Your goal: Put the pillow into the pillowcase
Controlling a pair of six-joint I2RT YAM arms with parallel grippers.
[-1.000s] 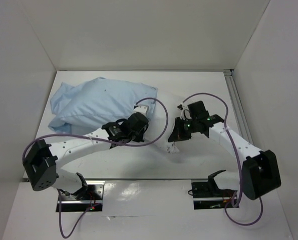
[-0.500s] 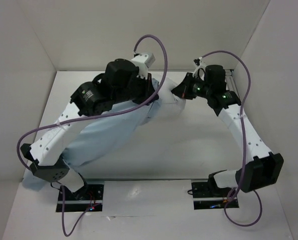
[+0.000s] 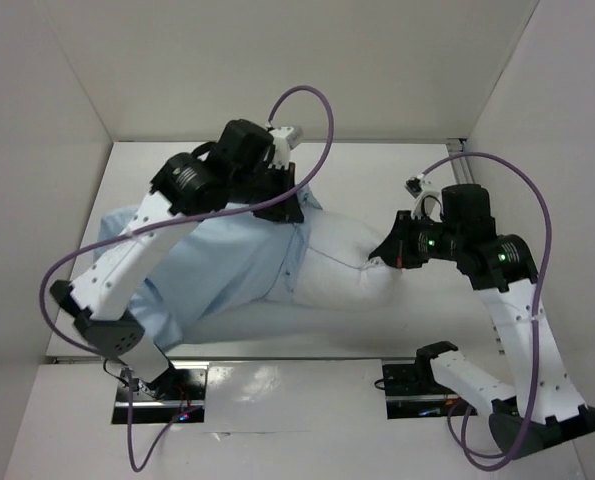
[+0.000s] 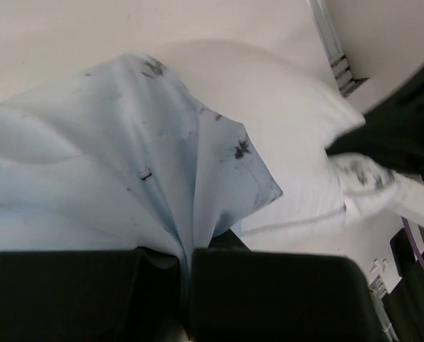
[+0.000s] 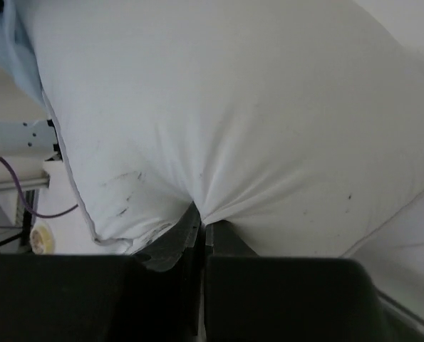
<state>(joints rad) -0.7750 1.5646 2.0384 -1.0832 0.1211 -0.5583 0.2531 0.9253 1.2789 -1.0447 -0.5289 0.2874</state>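
Across the white table (image 3: 407,180), seen from overhead, a light blue pillowcase (image 3: 232,262) with small dark specks lies wrinkled from the left side of the frame to its centre. A plump white pillow (image 3: 342,268) pokes out of its right-hand opening toward the centre right. The pillow's left part is inside the blue cloth, and its right part is uncovered.

The left arm (image 3: 137,240) rises from the lower left and arches over the pillowcase to the upper centre. The right arm (image 3: 525,300) stands at the lower right and bends in toward the pillow's bare end.

The left gripper (image 4: 187,262) is closed on the pillowcase's open edge. In the left wrist view the blue fabric is gathered into tight folds that run down between the two black fingers, with the white pillow just beyond the hem. The right gripper (image 5: 202,241) is closed on the pillow. In the right wrist view the white fabric puckers into a pinch between the fingers, and a strip of the blue pillowcase shows in the upper left corner.
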